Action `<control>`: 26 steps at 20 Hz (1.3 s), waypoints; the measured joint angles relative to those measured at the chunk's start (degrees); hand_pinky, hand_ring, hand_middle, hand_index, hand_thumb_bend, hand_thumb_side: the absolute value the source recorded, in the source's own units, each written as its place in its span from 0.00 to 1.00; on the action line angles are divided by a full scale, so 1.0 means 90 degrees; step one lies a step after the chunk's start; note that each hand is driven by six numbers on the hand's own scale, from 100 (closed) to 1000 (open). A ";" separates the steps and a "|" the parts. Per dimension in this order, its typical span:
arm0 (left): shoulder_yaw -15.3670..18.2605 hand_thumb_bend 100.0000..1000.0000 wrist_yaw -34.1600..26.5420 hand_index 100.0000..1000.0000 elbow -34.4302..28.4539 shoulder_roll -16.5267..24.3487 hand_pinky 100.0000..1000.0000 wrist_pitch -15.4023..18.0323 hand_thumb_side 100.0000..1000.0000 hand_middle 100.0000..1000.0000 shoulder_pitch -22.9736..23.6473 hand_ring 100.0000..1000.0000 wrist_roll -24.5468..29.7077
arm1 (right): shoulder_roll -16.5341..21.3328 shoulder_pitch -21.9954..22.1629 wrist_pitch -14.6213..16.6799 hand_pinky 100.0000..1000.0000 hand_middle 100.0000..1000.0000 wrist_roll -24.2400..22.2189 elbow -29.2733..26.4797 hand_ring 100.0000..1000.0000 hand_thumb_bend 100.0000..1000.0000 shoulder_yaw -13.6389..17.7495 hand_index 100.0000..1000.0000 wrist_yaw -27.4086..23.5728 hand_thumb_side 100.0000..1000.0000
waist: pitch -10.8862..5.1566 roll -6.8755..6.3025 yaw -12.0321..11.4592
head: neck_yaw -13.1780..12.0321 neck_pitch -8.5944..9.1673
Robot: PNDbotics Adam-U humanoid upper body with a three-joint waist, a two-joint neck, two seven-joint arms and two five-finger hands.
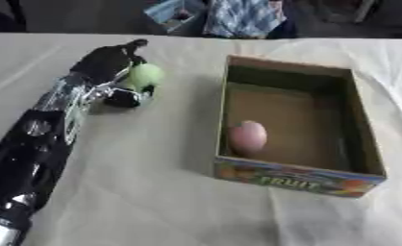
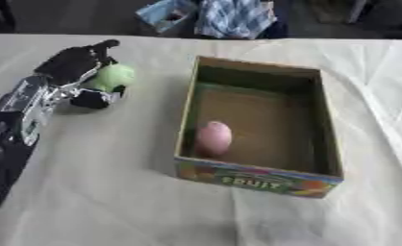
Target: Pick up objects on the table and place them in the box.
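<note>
Gripping a green ball (image 1: 145, 75), the left hand (image 1: 112, 65) seemingly curls around it beside the box (image 1: 369, 144) holding 1 pink object (image 1: 248, 137).

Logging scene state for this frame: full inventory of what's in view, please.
green fruit: 1, pale green, round, left of the box, held in the left hand.
pink fruit: 1, pink, egg-shaped, inside the box against its near-left wall.
box: 1, brown cardboard, open top, colourful front panel printed FRUIT, right of centre on the table.
tablecloth: 1, off-white, creased, covering the table.
checked cloth: 1, blue and white, beyond the table's far edge; other items there too blurred to name.
left hand: 1, black, with mostly black forearm, reaching in from the lower left, fingers curled round the green fruit.
right hand: not in view.
</note>
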State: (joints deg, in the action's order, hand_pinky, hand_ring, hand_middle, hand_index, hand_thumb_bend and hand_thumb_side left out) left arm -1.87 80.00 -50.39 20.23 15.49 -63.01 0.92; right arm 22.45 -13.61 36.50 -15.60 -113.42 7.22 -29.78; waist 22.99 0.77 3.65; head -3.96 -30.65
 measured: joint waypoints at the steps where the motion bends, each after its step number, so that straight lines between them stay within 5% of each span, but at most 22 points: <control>1: 0.0001 0.00 0.0002 0.46 0.0020 0.0000 0.65 -0.0020 0.34 1.00 0.0000 0.80 -0.0051 | 0.0000 0.0000 0.0002 0.88 0.51 -0.0004 0.0000 0.79 0.42 0.0000 0.92 0.0000 1.00 | 0.0000 0.0000 0.0007 | -0.0004 0.0000; 8: 0.0001 0.00 -0.0096 0.30 0.0051 0.0011 0.58 -0.0167 0.11 1.00 0.0006 0.73 -0.0489 | 0.0000 0.0001 0.0002 0.88 0.51 -0.0023 0.0000 0.79 0.42 0.0000 0.92 0.0000 1.00 | 0.0003 -0.0001 -0.0003 | -0.0008 0.0000; 26: -0.0260 0.00 -0.0764 0.22 -0.0665 0.0106 0.51 -0.0131 0.09 1.00 0.0051 0.65 -0.1151 | 0.0001 0.0008 0.0027 0.88 0.52 0.0019 0.0000 0.79 0.41 0.0007 0.92 -0.0130 1.00 | -0.0091 0.0032 -0.0056 | 0.0010 -0.0002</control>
State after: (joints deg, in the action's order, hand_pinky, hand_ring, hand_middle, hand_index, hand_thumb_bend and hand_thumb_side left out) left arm -4.21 73.13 -56.38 21.18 14.31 -62.55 -9.43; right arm 22.46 -13.54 36.74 -15.43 -113.42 7.28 -30.95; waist 22.17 1.06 3.15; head -3.87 -30.67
